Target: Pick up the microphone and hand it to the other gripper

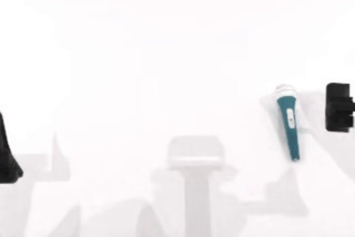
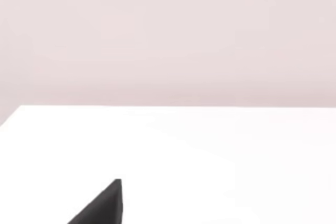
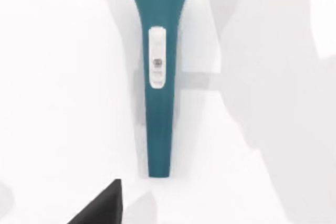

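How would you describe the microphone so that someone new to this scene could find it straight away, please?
Start at the white table and look to its right side, just left of the black right gripper. There lies the microphone, flat on the table. Its teal tapered handle, white switch strip and silvery mesh head are the table's only colour.

white table; pale pinkish wall behind far edge.

Left tool reads as a matte black tapering wedge, no markings. Right tool shows as a blocky black body with stepped edges. One black pointed finger shows, flat-sided.
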Robot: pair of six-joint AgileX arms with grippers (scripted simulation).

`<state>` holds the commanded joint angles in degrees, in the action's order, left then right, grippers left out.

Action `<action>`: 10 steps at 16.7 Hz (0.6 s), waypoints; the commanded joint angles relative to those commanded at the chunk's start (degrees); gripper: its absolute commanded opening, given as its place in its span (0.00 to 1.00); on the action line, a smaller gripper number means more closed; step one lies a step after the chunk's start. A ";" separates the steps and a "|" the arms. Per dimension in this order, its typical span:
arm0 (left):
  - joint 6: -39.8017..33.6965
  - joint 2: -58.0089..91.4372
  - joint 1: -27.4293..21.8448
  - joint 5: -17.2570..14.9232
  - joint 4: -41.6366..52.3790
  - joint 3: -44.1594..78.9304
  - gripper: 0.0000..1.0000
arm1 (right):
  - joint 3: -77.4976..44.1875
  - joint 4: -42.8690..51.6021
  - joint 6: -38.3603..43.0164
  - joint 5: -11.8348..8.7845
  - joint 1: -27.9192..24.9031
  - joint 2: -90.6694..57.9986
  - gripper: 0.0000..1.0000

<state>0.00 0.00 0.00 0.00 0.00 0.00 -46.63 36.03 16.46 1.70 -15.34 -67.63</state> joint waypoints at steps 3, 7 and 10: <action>0.00 0.00 0.00 0.00 0.00 0.00 1.00 | -10.05 7.76 3.53 0.28 -3.37 -14.01 1.00; 0.00 0.00 0.00 0.00 0.00 0.00 1.00 | -20.79 15.21 7.14 0.58 -6.81 -28.69 1.00; 0.00 0.00 0.00 0.00 0.00 0.00 1.00 | -25.54 18.22 8.68 0.73 -8.28 -34.45 1.00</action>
<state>0.00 0.00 0.00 0.00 0.00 0.00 -72.17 54.25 25.13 2.43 -23.62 -102.09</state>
